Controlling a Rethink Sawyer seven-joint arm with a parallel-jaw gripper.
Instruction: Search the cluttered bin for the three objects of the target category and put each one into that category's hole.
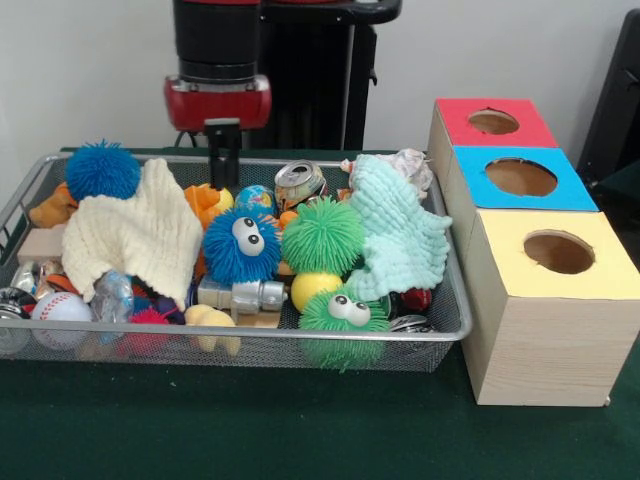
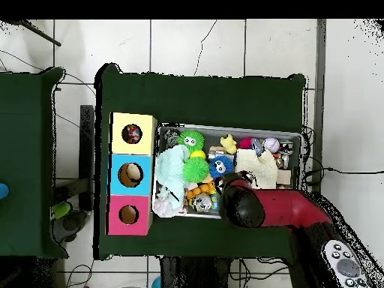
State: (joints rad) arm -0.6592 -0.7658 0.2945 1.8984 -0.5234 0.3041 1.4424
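The wire-mesh bin [image 1: 300, 338] sits on the green table, full of toys; it also shows in the overhead view [image 2: 225, 128]. A whitish crinkly wrapper [image 1: 405, 162] pokes out behind the mint cloth [image 1: 400, 235] at the bin's back right, and shows in the overhead view [image 2: 166, 204]. A see-through crinkly piece [image 1: 112, 295] lies at the front left. The yellow-faced box's hole [image 1: 558, 252] is right of the bin; in the overhead view [image 2: 132, 134] something multicoloured shows inside it. My gripper [image 1: 223, 150] hangs over the bin's back edge, left of a dented can [image 1: 300, 182], holding nothing I can see.
A cream cloth [image 1: 135, 235], blue spiky balls [image 1: 102, 170] [image 1: 242, 245] and green ones [image 1: 322, 235] [image 1: 343, 310] cover much of the bin. A baseball [image 1: 60, 306] lies at the front left. The blue-faced box [image 1: 520, 177] and red-faced box [image 1: 492, 121] stand behind the yellow one.
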